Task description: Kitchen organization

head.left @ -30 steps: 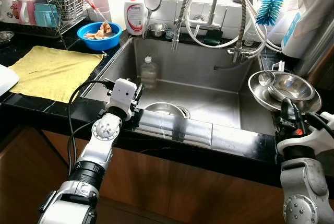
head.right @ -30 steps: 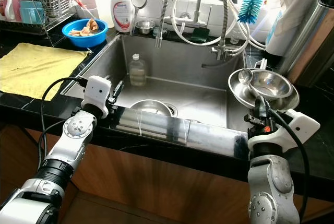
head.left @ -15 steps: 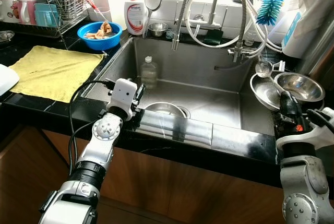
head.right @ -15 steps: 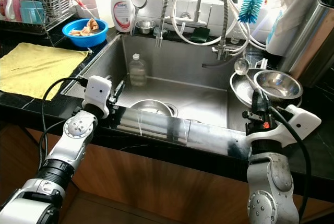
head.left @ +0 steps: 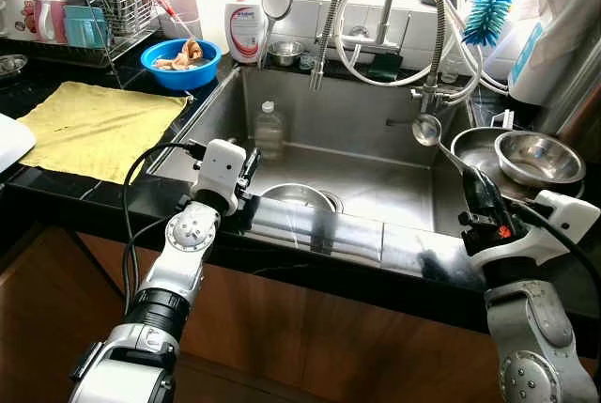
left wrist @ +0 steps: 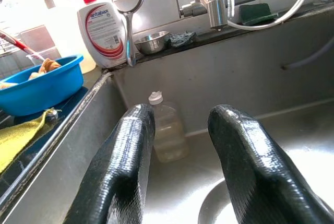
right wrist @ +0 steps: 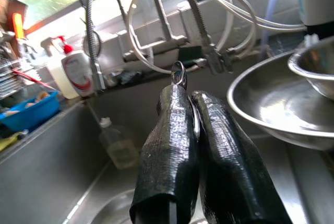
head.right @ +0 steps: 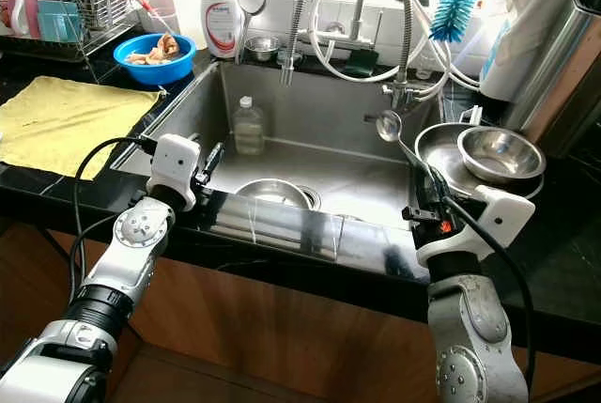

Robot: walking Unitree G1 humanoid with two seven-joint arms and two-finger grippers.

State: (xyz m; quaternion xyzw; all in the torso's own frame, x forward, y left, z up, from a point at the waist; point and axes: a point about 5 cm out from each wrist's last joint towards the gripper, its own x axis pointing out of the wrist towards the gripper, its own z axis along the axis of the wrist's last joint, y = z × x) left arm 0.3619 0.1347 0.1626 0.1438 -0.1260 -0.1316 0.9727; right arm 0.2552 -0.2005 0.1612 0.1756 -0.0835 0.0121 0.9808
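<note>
White soap bottle at sink's back-left corner, red label reads 'antabax'. Right gripper pinched tight on ladle, held up over sink near right edge. Left gripper fingers apart at front rim. Two steel bowls stacked on right counter (edge cut off). One clear bottle in sink.

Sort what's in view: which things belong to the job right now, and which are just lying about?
In the job:
right hand, shut on the ladle over the sink
steel bowl in the big pan
left hand, open at the sink's front edge

Lying about:
yellow cloth
blue bowl
soap bottle
bottle brush
dish rack
</note>
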